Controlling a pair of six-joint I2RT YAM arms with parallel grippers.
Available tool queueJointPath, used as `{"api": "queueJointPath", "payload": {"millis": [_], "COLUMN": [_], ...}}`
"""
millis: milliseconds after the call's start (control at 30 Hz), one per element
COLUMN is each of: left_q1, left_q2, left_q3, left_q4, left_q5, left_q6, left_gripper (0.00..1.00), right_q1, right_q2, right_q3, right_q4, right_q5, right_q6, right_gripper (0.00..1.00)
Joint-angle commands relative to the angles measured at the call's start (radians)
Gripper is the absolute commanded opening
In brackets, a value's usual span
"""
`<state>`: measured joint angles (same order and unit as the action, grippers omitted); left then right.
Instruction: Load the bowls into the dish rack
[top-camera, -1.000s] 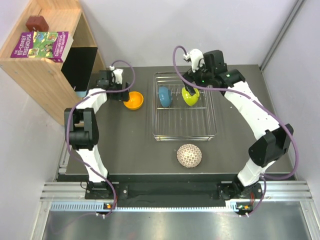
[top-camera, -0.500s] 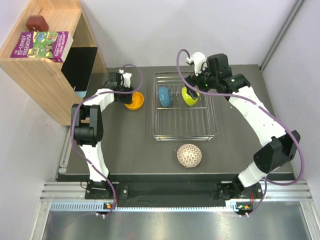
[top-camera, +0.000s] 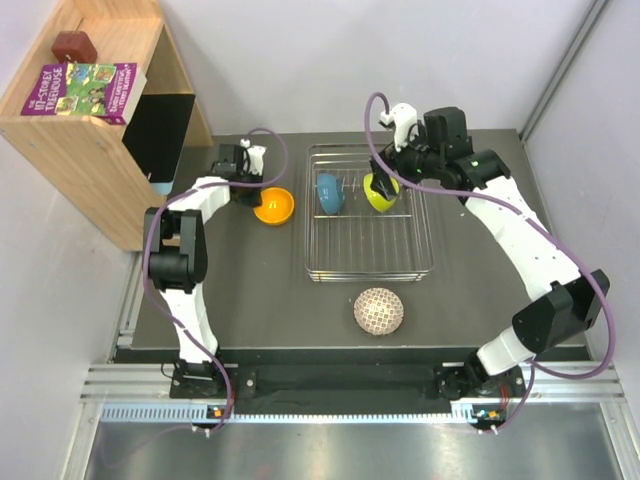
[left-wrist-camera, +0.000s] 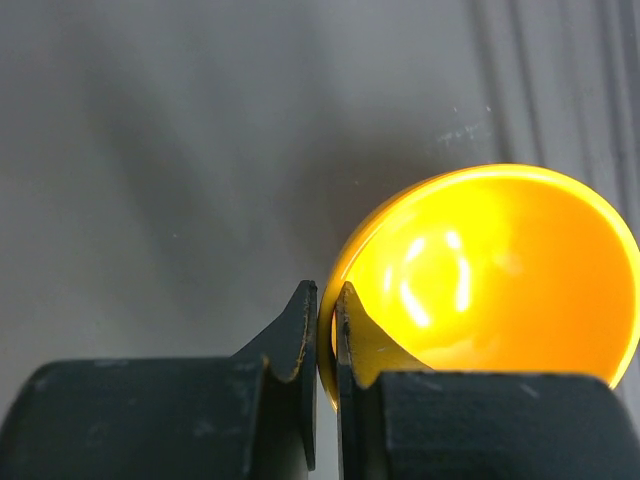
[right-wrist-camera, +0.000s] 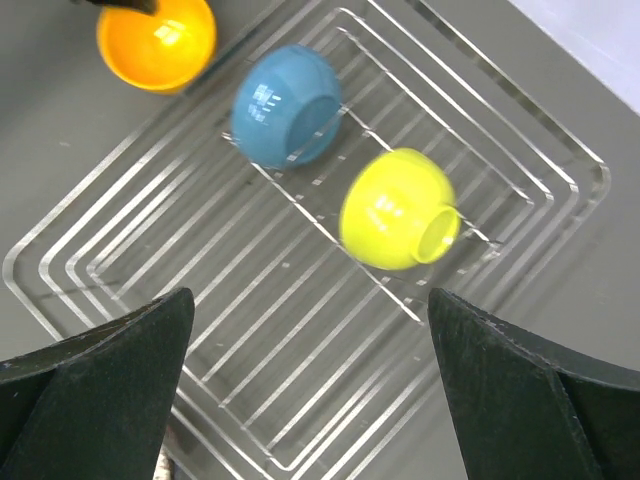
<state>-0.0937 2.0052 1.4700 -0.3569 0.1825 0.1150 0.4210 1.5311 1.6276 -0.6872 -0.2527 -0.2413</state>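
Orange bowl (left-wrist-camera: 480, 270), left of the dish rack (top-camera: 370, 255), is gripped at its rim by the clenched left pincer (left-wrist-camera: 322, 300); whether it is lifted off the bench cannot be judged. The right pincer (right-wrist-camera: 310, 330) is spread wide above the rack, where a blue bowl (right-wrist-camera: 285, 105) and a yellow-green bowl (right-wrist-camera: 395, 210) are propped on edge.

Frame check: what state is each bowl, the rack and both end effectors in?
orange bowl: outside dish rack, rim pinched.
blue bowl: on edge in rack.
yellow-green bowl: on edge in rack.
lattice-patterned bowl: upside down on table.
left end effector: shut on orange bowl.
right end effector: open, above rack.
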Motion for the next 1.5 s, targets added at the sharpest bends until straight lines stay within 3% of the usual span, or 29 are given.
{"api": "queueJointPath", "payload": {"millis": [0, 367, 567, 667, 700, 767, 900, 967, 1167, 1467], "left_q1": [0.003, 0.005, -0.101, -0.173, -0.201, -0.225, -0.248, -0.248, -0.261, -0.308], "left_q2": [-0.080, -0.402, -0.477, -0.508, -0.511, -0.516, -0.514, -0.516, -0.523, -0.528], "left_q3": [-0.011, -0.019, 0.049, 0.047, 0.047, 0.053, 0.065, 0.064, 0.059, 0.062], "left_q4": [-0.060, -0.089, -0.116, -0.085, -0.079, -0.063, -0.048, -0.034, -0.007, 0.035], "left_q5": [0.034, 0.278, 0.337, 0.351, 0.360, 0.374, 0.387, 0.388, 0.350, 0.279], "left_q6": [0.038, 0.080, 0.066, 0.049, 0.038, 0.029, 0.006, 0.000, 0.002, 0.012], "left_gripper": [0.00, 0.00, 0.00, 0.00, 0.00, 0.00, 0.00, 0.00, 0.00, 0.00], "right_q1": [-0.021, -0.083, -0.088, -0.088, -0.090, -0.088, -0.102, -0.109, -0.117, -0.108], "right_q2": [-0.046, 0.110, 0.178, 0.179, 0.179, 0.182, 0.207, 0.221, 0.209, 0.238], "right_q3": [-0.003, 0.020, 0.008, -0.069, -0.098, -0.176, -0.296, -0.334, -0.350, -0.348], "right_q4": [0.054, 0.199, 0.408, 0.636, 0.816, 0.995, 1.491, 1.587, 1.441, 1.341], "right_q5": [-0.159, -0.690, -0.864, -0.939, -0.954, -0.983, -1.001, -1.002, -0.982, -0.953], "right_q6": [0.104, 0.413, 0.626, 0.813, 0.949, 1.144, 1.453, 1.534, 1.409, 1.347], "right_gripper": [1.00, 1.00, 1.00, 1.00, 1.00, 1.00, 1.00, 1.00, 1.00, 0.99]}}
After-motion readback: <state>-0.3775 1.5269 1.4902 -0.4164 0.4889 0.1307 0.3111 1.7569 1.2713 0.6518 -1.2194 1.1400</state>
